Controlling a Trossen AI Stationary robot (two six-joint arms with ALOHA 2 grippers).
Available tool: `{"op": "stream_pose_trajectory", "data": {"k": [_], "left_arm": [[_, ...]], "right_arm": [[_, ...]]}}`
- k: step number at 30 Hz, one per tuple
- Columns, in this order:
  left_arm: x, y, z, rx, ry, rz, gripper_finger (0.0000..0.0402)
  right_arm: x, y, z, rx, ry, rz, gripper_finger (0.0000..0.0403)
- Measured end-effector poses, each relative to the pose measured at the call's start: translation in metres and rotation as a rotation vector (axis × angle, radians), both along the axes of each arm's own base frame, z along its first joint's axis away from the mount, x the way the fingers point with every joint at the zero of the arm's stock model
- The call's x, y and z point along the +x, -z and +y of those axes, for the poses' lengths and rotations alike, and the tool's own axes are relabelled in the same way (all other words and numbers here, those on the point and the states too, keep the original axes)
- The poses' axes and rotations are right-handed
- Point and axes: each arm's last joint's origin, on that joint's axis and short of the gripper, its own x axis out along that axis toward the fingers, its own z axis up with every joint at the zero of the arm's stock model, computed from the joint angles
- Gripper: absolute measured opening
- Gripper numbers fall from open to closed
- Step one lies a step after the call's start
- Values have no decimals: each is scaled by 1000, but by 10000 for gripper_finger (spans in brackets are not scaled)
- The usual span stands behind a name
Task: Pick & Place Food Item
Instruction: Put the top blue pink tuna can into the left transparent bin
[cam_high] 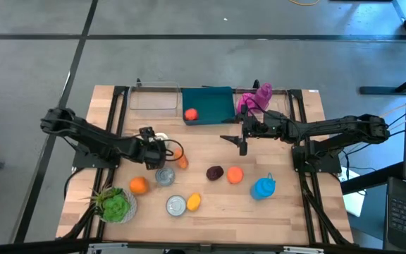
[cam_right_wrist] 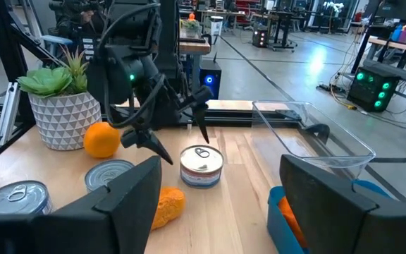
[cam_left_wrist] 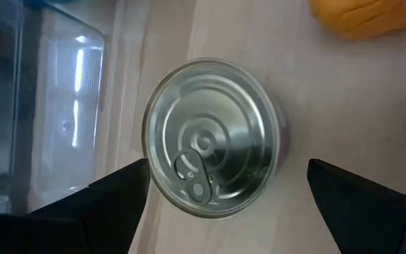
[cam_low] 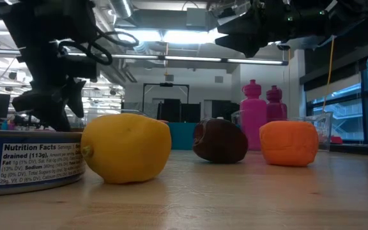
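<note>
A silver tin can [cam_left_wrist: 213, 134] with a ring-pull lid stands upright on the wooden table, close to the clear container [cam_left_wrist: 62, 120]. My left gripper [cam_left_wrist: 228, 169] is open and slants down over it, one finger on each side of the can and above its lid [cam_right_wrist: 201, 154], touching nothing. In the high view the left gripper [cam_high: 159, 146] is left of the table's middle. My right gripper [cam_high: 242, 144] hangs open and level over the middle of the table, with nothing between its fingers [cam_right_wrist: 125, 201].
Two more cans [cam_high: 164, 176] [cam_high: 177, 204], an orange [cam_high: 139, 185], a lemon [cam_high: 193, 202], a dark fruit [cam_high: 215, 172], an orange-red fruit [cam_high: 235, 174], a blue item [cam_high: 263, 187] and a potted plant [cam_high: 115, 204] stand nearer. A teal bin [cam_high: 208, 106] and pink bottles [cam_high: 256, 99] line the far edge.
</note>
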Motion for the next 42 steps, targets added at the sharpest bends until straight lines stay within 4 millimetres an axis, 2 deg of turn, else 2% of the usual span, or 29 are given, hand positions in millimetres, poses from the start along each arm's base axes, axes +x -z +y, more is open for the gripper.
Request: {"op": "stream_pose_trajectory", "data": {"k": [26, 36, 42], "left_arm": [[-3, 0, -4, 17, 53, 50, 372], [5, 12, -6, 37, 100, 95, 336], [8, 20, -6, 67, 138, 160, 332]], "right_arm": [[0, 2, 0, -2, 0, 18, 288], [0, 2, 0, -1, 0, 18, 288], [0, 2, 0, -1, 0, 18, 288]]}}
